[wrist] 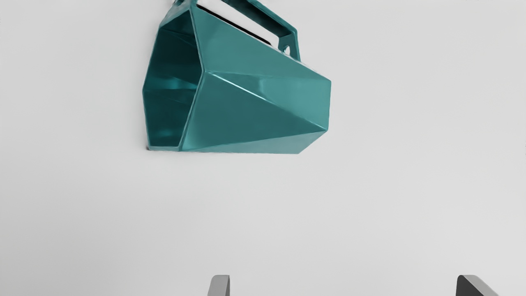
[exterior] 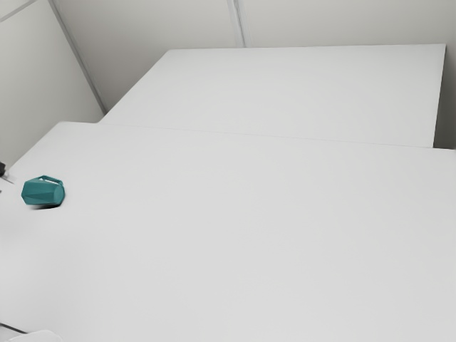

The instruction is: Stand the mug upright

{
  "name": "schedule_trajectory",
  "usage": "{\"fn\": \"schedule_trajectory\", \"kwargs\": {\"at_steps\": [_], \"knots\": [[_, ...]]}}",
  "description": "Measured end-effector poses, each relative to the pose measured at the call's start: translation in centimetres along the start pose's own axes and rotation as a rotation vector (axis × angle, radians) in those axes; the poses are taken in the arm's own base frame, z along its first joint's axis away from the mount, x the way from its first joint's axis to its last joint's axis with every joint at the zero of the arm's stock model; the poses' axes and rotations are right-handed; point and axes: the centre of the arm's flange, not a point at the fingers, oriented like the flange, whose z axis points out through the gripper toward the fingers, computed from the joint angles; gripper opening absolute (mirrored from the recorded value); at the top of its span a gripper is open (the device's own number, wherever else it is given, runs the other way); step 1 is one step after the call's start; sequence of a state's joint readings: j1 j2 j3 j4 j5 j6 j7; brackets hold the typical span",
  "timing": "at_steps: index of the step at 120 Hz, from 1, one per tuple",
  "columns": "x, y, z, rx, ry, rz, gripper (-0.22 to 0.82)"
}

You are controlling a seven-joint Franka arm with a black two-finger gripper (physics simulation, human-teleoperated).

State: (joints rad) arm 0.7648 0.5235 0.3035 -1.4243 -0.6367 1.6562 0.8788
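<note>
It's the end effector (exterior: 6, 185) at the far left edge of the ext. view, about mid-height, partly cut off by the frame, and it's wide open, folks! Fingers (wrist: 219, 286) well apart in the wrist view, nothing btwn them, no hold on anything.

And there's the mug (exterior: 43, 192), teal w/ faceted sides, lying on its side on the white table (exterior: 249, 235), left part of the ext. frame, near the end effector but not touching it. Not upright! Handle (exterior: 51, 179) is on the mug's upper side in that view, a dark shadow just beneath the body.

Over to the wrist cam: the mug lies ahead of the fingertips, clear of both, w/ its open mouth (wrist: 170, 86) in sight, dark teal inside.

Bkgd: a second white surface (exterior: 285, 92) across the upper part of the ext. frame, pale wall panels (exterior: 149, 28) behind it.
</note>
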Motion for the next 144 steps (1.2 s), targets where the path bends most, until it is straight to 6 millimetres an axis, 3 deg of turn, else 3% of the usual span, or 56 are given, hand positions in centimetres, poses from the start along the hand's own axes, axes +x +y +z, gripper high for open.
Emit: {"fn": "schedule_trajectory", "kwargs": {"at_steps": [33,51,63,104,144], "knots": [[1.6,-4.0,1.4,-0.101,0.088,0.167,0.60],[2.9,-5.2,2.3,-0.148,0.139,0.257,0.60],[2.5,-6.3,3.1,-0.209,0.183,0.284,0.60],[0.6,-8.7,3.4,-0.310,0.273,0.356,0.60],[2.5,-9.7,4.9,-0.358,0.366,0.452,0.60]]}}
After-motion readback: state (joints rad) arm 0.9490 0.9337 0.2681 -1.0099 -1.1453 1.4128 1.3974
